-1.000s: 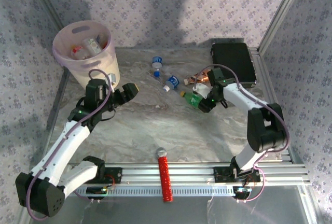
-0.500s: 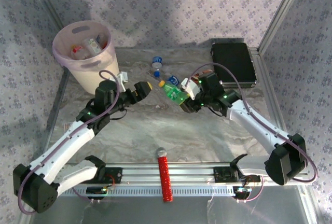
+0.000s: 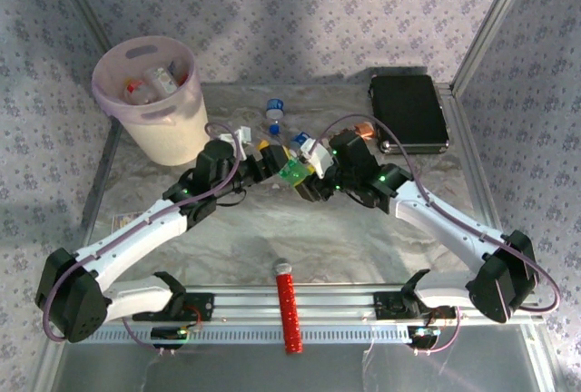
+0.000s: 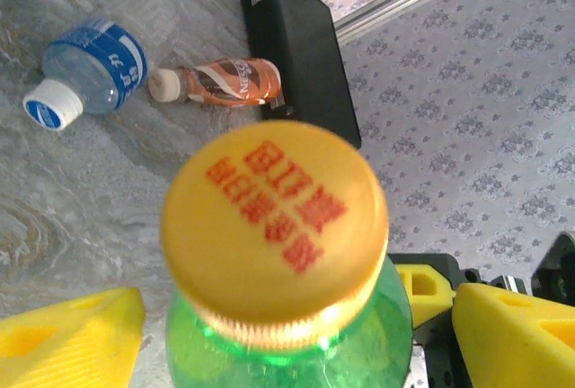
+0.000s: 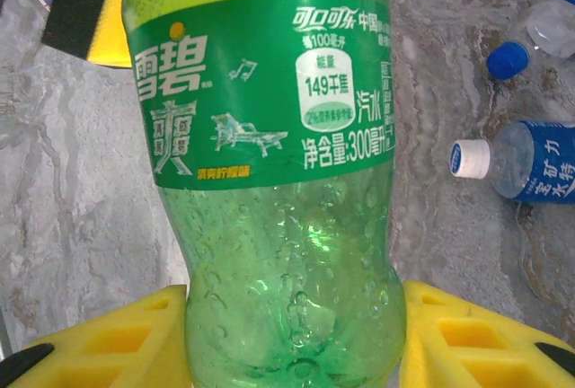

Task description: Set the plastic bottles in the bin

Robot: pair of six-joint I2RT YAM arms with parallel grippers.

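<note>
My right gripper (image 3: 306,175) is shut on the base of a green plastic bottle (image 3: 292,172) with a yellow cap, held above the table's middle. In the right wrist view the yellow pads (image 5: 99,339) press both sides of the green bottle (image 5: 278,181). My left gripper (image 3: 270,161) is open, its fingers (image 4: 72,334) standing on either side of the capped end (image 4: 274,222) with gaps showing. The bin (image 3: 168,133) stands at the far left with bottles inside. Two clear bottles (image 3: 275,107) with blue caps or labels and an orange one (image 3: 363,131) lie behind the grippers.
A flat black case (image 3: 408,111) lies at the back right, beside the orange bottle (image 4: 229,83). A red ribbed cylinder (image 3: 288,306) rests on the near rail. Metal frame posts and patterned walls close in both sides.
The right arm has carried the green bottle leftward to the middle. The left arm has swung right from beside the bin, and its fingers now straddle the bottle's cap end.
</note>
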